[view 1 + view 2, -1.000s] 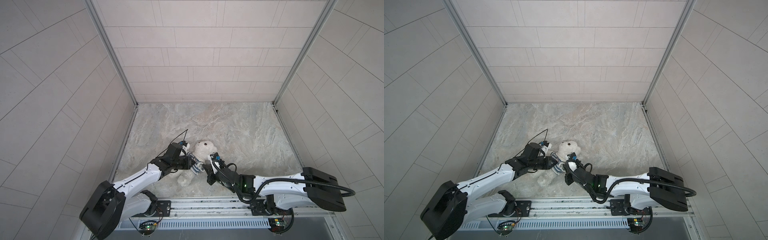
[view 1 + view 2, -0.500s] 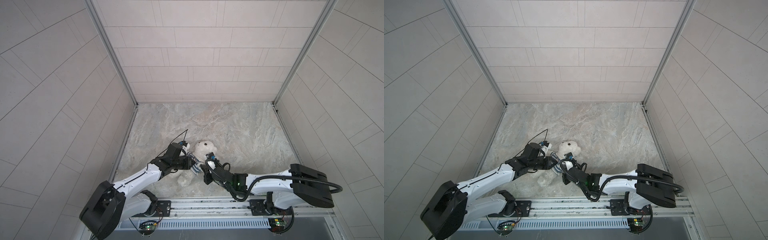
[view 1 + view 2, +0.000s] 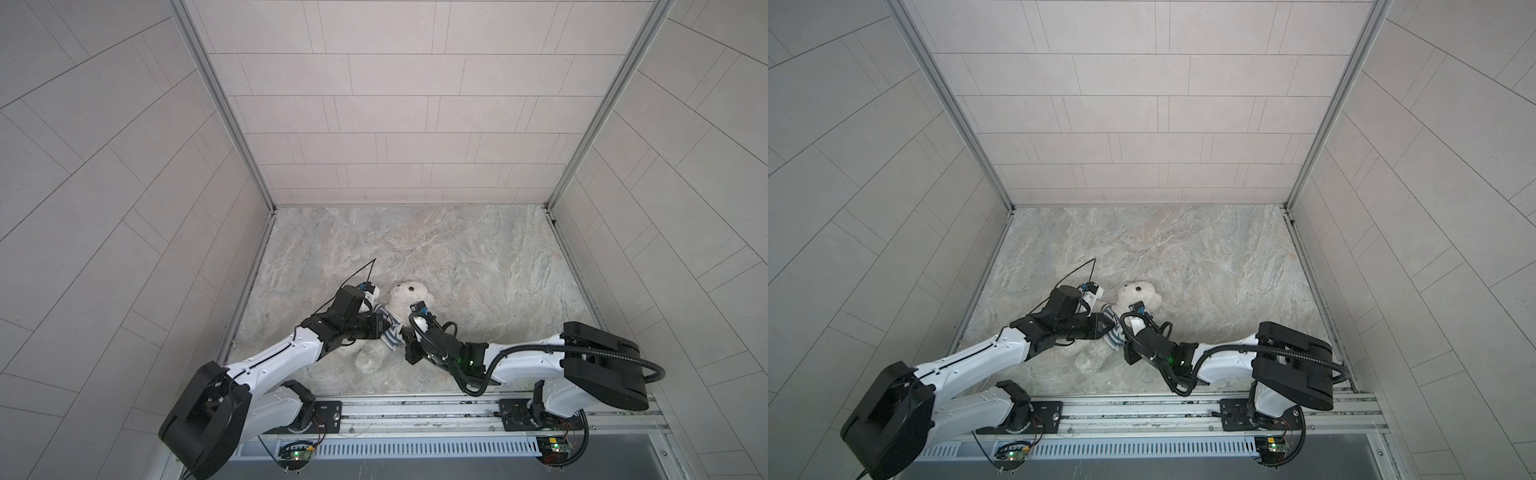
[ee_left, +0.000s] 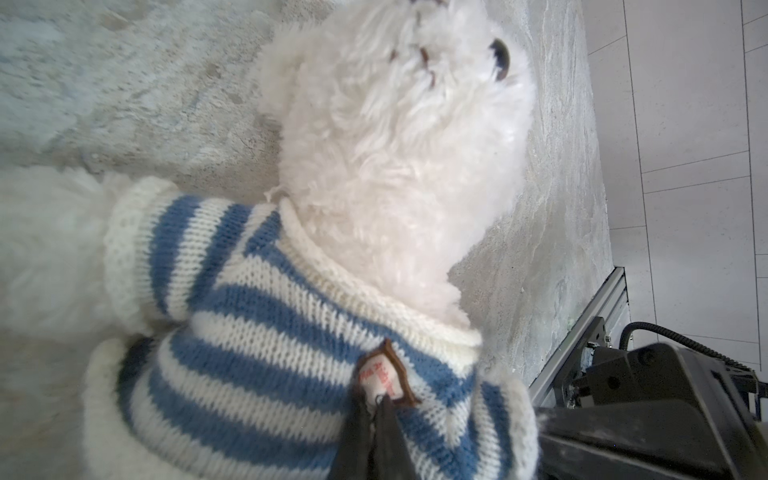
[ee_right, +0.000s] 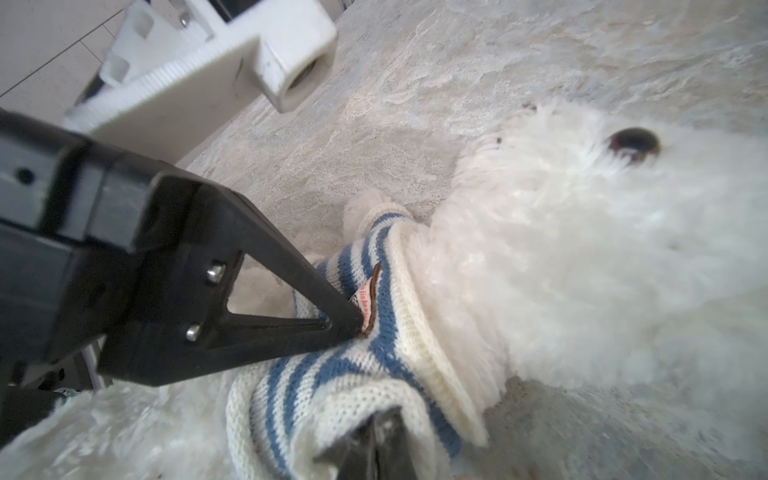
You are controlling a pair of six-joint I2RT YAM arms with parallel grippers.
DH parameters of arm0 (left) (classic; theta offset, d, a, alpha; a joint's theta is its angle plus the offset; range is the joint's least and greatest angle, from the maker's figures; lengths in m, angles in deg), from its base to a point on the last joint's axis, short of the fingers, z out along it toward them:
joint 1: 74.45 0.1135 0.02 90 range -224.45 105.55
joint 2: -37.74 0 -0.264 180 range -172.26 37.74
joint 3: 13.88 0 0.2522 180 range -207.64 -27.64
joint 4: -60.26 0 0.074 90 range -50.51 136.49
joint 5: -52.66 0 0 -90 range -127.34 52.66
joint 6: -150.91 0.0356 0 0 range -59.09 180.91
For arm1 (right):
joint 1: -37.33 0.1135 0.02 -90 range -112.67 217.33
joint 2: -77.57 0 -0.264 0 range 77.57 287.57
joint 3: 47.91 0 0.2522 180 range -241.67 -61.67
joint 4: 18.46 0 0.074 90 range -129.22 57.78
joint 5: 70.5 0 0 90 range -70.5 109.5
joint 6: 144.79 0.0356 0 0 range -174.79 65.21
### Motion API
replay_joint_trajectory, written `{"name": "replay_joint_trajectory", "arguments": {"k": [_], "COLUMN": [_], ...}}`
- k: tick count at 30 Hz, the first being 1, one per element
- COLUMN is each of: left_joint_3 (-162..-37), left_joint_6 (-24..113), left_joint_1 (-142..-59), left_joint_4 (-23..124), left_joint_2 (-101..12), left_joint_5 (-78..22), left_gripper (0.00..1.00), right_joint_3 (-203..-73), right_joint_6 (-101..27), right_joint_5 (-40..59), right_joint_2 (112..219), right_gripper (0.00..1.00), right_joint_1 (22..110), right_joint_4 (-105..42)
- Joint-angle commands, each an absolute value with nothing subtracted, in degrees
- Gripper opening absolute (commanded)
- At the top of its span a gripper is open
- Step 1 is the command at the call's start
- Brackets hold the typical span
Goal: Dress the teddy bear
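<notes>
The teddy bear [image 3: 409,293] is fluffy and white and lies on the marble floor, head toward the back wall, in both top views [image 3: 1136,297]. A blue-and-white striped sweater [image 4: 249,332] sits around its neck and chest, with one arm through a sleeve. My left gripper [image 4: 380,401] is shut on the sweater's small brown-edged badge [image 4: 380,376]; in a top view the left gripper [image 3: 384,326] comes in from the left. My right gripper [image 5: 384,419] reaches into the white cuff of a sweater sleeve, right beside the bear's chest [image 3: 402,338].
Tiled walls close in the floor [image 3: 478,257] on the left, back and right. A metal rail [image 3: 415,411] carrying both arm bases runs along the front edge. The right arm's white links [image 3: 602,365] lie low over the front right floor.
My right gripper and its arm have shifted left, closer against the bear's chest. The left gripper has held still on the badge.
</notes>
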State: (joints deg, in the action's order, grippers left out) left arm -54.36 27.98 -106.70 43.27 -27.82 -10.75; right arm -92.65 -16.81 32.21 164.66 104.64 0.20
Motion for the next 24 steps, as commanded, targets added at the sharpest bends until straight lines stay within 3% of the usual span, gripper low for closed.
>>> {"name": "replay_joint_trajectory", "arguments": {"k": [1,6,11,16,24], "left_joint_3": [-52.9,-53.0,-52.6,-52.0,-51.8], "left_joint_6": [28.9,28.9,28.7,28.6,28.6], "left_joint_1": [-106.2,-106.2,-106.2,-106.2,-106.2], "left_joint_4": [41.0,41.1,41.4,41.8,42.1], "left_joint_2": [-28.7,-29.1,-29.2,-29.0,-29.1], "left_joint_5": [-12.4,-12.3,-12.1,-12.0,-11.8], "left_gripper": [0.00,0.00,0.00,0.00,0.00], "right_joint_3": [-94.2,-95.2,-96.5,-96.5,-96.3], "right_joint_6": [-16.6,-17.6,-18.2,-18.4,-18.2], "right_joint_5": [29.0,25.7,25.5,26.0,26.9], "right_joint_2": [166.2,168.3,169.6,170.2,170.0], "right_gripper": [0.12,0.32,0.44,0.41,0.21], "right_joint_1": [104.6,104.5,104.1,102.9,102.0], "right_joint_4": [1.5,4.0,3.4,3.1,2.1]}}
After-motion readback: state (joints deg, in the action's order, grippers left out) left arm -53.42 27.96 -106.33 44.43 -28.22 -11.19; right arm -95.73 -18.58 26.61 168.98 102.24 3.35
